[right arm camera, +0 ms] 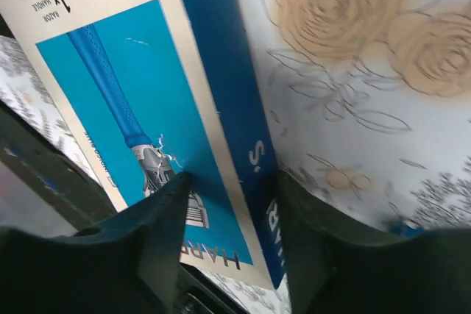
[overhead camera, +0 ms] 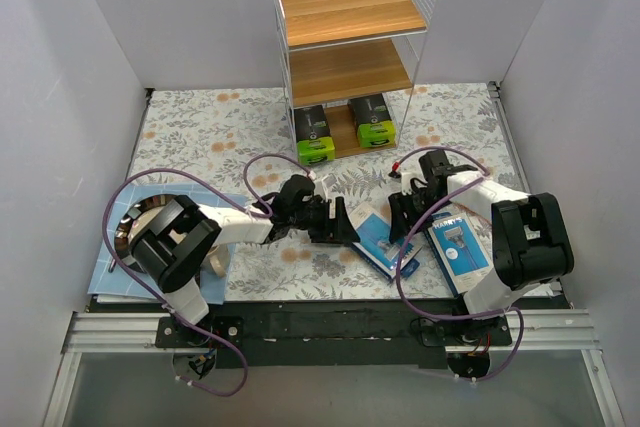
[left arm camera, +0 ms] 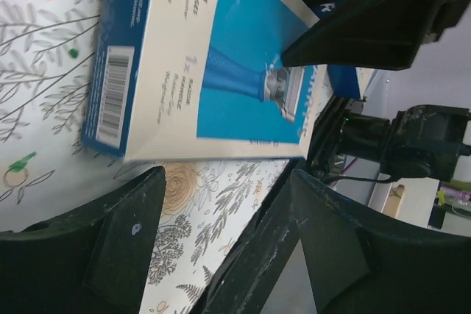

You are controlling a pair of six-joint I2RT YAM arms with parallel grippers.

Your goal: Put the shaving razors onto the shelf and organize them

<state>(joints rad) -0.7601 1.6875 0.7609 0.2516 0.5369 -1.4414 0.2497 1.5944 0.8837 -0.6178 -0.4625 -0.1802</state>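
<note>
nearer razor pack [overhead camera: 384,239] flat on the worktop [overhead camera: 210,132] between both arms, long axis slanting from far left to near right; second pack [overhead camera: 458,245] just right of it, shelf [overhead camera: 350,12] well beyond. right fingers [right arm camera: 158,233] closest, partly closed astride its long edge; clamped or not, cannot tell. left fingers [left arm camera: 125,240] wide, empty, pack just ahead. only from the right wrist: that straddle; only from above: the shelf.

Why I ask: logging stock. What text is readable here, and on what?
"1x RAZOR HANDLE": razor pack, front panel.
"5-BLADE CARTRIDGES": same panel.
"HARR", cut off: same pack, bottom edge.
Too small to read: barcode digits and small print on that pack, labels on the green boxes on the shelf.
</note>
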